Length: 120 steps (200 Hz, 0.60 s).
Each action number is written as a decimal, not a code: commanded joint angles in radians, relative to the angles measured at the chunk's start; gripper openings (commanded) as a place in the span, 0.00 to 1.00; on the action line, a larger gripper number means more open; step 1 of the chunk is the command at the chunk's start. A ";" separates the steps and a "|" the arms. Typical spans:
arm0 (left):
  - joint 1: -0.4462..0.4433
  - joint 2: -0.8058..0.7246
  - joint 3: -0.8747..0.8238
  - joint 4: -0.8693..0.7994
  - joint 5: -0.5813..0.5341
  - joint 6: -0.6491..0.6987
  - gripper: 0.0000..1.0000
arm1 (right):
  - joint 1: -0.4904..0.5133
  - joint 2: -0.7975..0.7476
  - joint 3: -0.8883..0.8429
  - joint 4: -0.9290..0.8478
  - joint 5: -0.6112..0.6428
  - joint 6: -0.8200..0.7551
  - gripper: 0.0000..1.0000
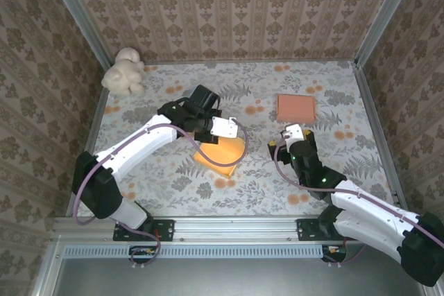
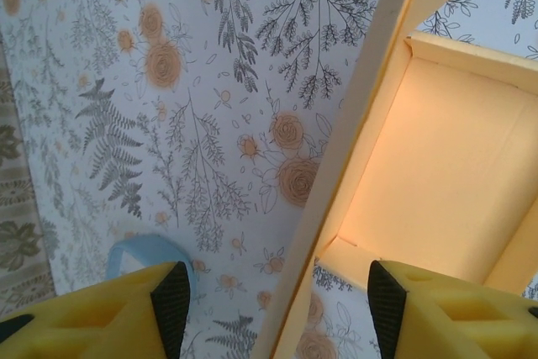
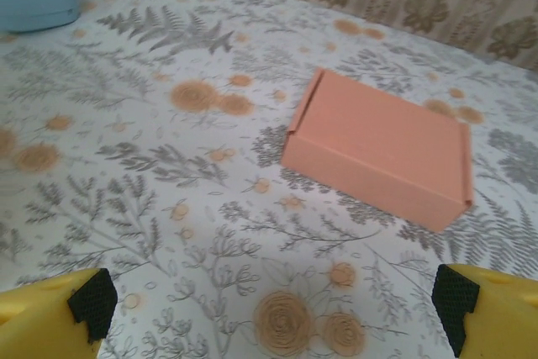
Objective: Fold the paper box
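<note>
Paper box (image 1: 222, 154), orange, lies open on a floral-print table (image 1: 263, 185).
Damask-papered walls (image 1: 229, 5) enclose it; left gripper (image 2: 271, 307) straddles the box wall loosely, right gripper (image 3: 273, 300) gapes wide.

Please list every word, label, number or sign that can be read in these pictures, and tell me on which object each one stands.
No text can be read anywhere.
The open yellow box and the closed pink box are plain on every face that shows.
The table cover and the walls carry only flower patterns, no writing.
</note>
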 commanded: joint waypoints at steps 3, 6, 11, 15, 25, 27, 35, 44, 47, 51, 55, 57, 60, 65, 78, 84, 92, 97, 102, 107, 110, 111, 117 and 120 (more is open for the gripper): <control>0.017 0.029 0.024 -0.011 0.091 0.041 0.59 | -0.004 0.002 0.048 0.002 -0.105 -0.050 1.00; 0.017 0.033 0.026 -0.016 0.091 0.042 0.59 | -0.004 0.002 0.048 0.003 -0.112 -0.052 1.00; 0.018 0.037 0.027 -0.021 0.091 0.044 0.58 | -0.004 0.002 0.046 0.002 -0.125 -0.056 1.00; 0.017 0.041 0.029 -0.026 0.090 0.043 0.57 | -0.004 0.001 0.046 0.002 -0.132 -0.058 1.00; 0.019 0.049 0.033 -0.035 0.094 0.039 0.54 | -0.004 0.001 0.047 0.001 -0.150 -0.064 1.00; 0.018 0.050 0.032 -0.036 0.094 0.038 0.53 | -0.003 0.000 0.046 0.001 -0.152 -0.066 1.00; 0.017 0.051 0.033 -0.038 0.098 0.033 0.49 | -0.004 -0.001 0.045 0.002 -0.166 -0.063 1.00; 0.017 0.053 0.031 -0.038 0.101 0.029 0.38 | -0.004 -0.003 0.043 0.008 -0.184 -0.049 1.00; 0.017 0.052 0.030 -0.037 0.100 0.027 0.33 | -0.004 -0.005 0.042 0.011 -0.195 -0.044 1.00; 0.015 0.051 0.030 -0.037 0.099 0.026 0.26 | -0.004 -0.007 0.041 0.014 -0.208 -0.037 1.00; 0.015 0.052 0.030 -0.036 0.096 0.027 0.20 | -0.004 -0.008 0.039 0.019 -0.222 -0.030 1.00; 0.014 0.051 0.030 -0.037 0.094 0.027 0.18 | -0.004 -0.008 0.038 0.021 -0.230 -0.026 1.00; 0.014 0.049 0.030 -0.041 0.093 0.028 0.15 | -0.005 -0.008 0.037 0.026 -0.239 -0.024 1.00; 0.015 0.046 0.031 -0.052 0.093 0.031 0.12 | -0.004 -0.008 0.034 0.033 -0.256 -0.017 1.00; 0.014 0.040 0.037 -0.077 0.085 0.031 0.06 | -0.004 -0.003 0.030 0.048 -0.276 -0.008 1.00; 0.015 0.037 0.038 -0.087 0.081 0.030 0.05 | -0.004 0.002 0.028 0.056 -0.275 -0.005 1.00; 0.014 0.031 0.040 -0.100 0.076 0.027 0.03 | -0.004 0.010 0.024 0.071 -0.276 -0.001 1.00; 0.015 0.028 0.041 -0.109 0.074 0.025 0.02 | -0.004 0.016 0.019 0.084 -0.276 0.002 1.00; 0.014 0.025 0.045 -0.118 0.075 0.023 0.00 | -0.004 0.024 0.013 0.100 -0.278 0.005 1.00; 0.015 0.021 0.047 -0.125 0.074 0.021 0.00 | -0.004 0.032 0.008 0.114 -0.281 0.012 1.00; 0.015 0.019 0.048 -0.129 0.076 0.021 0.00 | -0.004 0.039 0.006 0.123 -0.281 0.017 1.00; 0.015 0.018 0.048 -0.129 0.076 0.020 0.00 | -0.004 0.041 0.005 0.125 -0.280 0.020 1.00; 0.015 0.011 0.051 -0.136 0.080 0.017 0.00 | -0.004 0.050 0.005 0.134 -0.271 0.038 1.00; 0.015 0.007 0.051 -0.139 0.084 0.017 0.00 | -0.004 0.055 0.006 0.135 -0.264 0.049 1.00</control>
